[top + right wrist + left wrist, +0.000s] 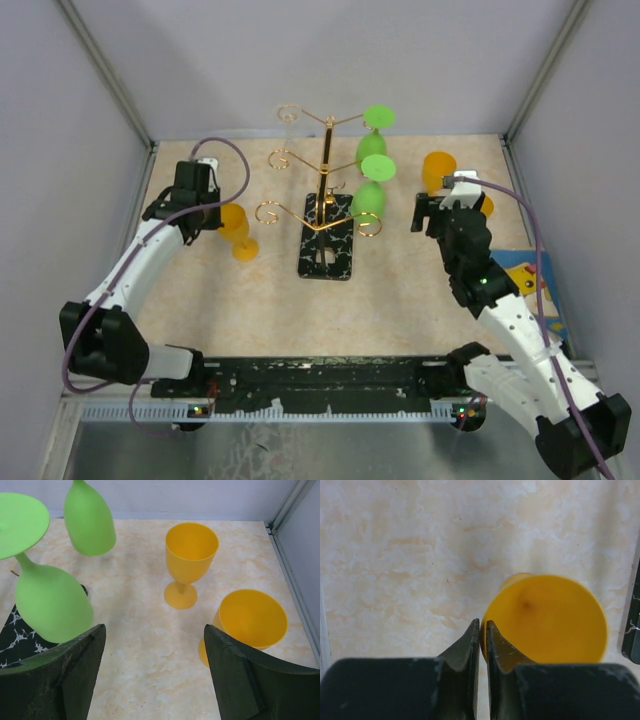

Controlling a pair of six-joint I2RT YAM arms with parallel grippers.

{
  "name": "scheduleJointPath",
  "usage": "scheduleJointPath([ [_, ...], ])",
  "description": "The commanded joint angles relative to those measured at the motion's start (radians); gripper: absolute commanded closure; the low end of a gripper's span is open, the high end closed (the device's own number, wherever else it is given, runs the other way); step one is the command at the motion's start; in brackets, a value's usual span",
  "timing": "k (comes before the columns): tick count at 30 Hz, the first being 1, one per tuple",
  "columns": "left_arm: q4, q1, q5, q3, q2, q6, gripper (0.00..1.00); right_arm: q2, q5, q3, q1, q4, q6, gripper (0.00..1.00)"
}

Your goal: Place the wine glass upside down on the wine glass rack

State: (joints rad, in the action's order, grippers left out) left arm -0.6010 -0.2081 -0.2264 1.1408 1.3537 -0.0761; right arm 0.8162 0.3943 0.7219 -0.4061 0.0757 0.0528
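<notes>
Left gripper: fingers drawn in to a narrow slit and pinching the left edge of the orange wine glass. One finger lies over its yellow round, the other outside it. The glass rests on the table. It is left of the wine glass rack and apart from it. Two green glasses hang upside down on the rack. Right gripper: jaws wide, holding nothing. Two more orange glasses stand upright ahead of it.
</notes>
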Motion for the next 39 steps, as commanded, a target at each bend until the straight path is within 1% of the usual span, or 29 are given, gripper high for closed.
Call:
scheduleJointPath([
  [1, 0.035, 0.016, 0.032, -0.027, 0.002, -0.009, 0.93, -0.024, 0.003, 0.053, -0.008, -0.011, -0.012, 0.21],
  [2, 0.036, 0.018, 0.029, -0.029, 0.002, -0.012, 0.98, -0.024, 0.003, 0.058, -0.008, -0.002, -0.012, 0.21],
  [3, 0.038, 0.020, 0.024, -0.029, 0.000, -0.013, 1.00, -0.022, 0.004, 0.065, -0.008, 0.008, -0.011, 0.21],
  [7, 0.064, 0.027, 0.005, -0.031, -0.026, -0.021, 1.00, -0.008, 0.002, 0.107, -0.009, 0.081, 0.014, 0.21],
  [11, 0.096, 0.036, -0.052, 0.001, -0.056, -0.017, 1.00, 0.023, -0.012, 0.178, -0.009, 0.183, 0.064, 0.19],
  [14, 0.158, 0.049, -0.083, 0.078, -0.067, 0.025, 1.00, 0.059, -0.039, 0.238, -0.009, 0.249, 0.105, 0.18],
  [18, 0.265, 0.055, -0.106, 0.209, -0.065, 0.080, 1.00, 0.090, -0.105, 0.289, -0.009, 0.272, 0.157, 0.18],
  [21, 0.312, 0.054, -0.090, 0.295, -0.051, 0.112, 1.00, 0.106, -0.170, 0.312, -0.008, 0.262, 0.189, 0.18],
  [24, 0.382, 0.054, -0.062, 0.323, -0.059, 0.140, 1.00, 0.128, -0.227, 0.339, -0.009, 0.256, 0.213, 0.18],
  [27, 0.514, 0.053, -0.022, 0.289, -0.106, 0.176, 1.00, 0.155, -0.286, 0.385, -0.009, 0.251, 0.239, 0.19],
  [29, 0.639, 0.052, 0.023, 0.232, -0.148, 0.207, 1.00, 0.170, -0.334, 0.422, -0.010, 0.232, 0.262, 0.19],
  [30, 0.727, 0.052, 0.052, 0.201, -0.169, 0.223, 1.00, 0.178, -0.360, 0.440, -0.009, 0.219, 0.276, 0.21],
  [33, 0.923, 0.047, 0.141, 0.100, -0.229, 0.252, 1.00, 0.205, -0.428, 0.508, -0.009, 0.171, 0.355, 0.24],
  [37, 1.071, 0.031, 0.244, 0.022, -0.259, 0.273, 1.00, 0.273, -0.538, 0.593, -0.009, 0.090, 0.456, 0.24],
  [39, 1.188, 0.019, 0.311, -0.046, -0.282, 0.272, 1.00, 0.314, -0.592, 0.631, -0.009, 0.046, 0.506, 0.24],
])
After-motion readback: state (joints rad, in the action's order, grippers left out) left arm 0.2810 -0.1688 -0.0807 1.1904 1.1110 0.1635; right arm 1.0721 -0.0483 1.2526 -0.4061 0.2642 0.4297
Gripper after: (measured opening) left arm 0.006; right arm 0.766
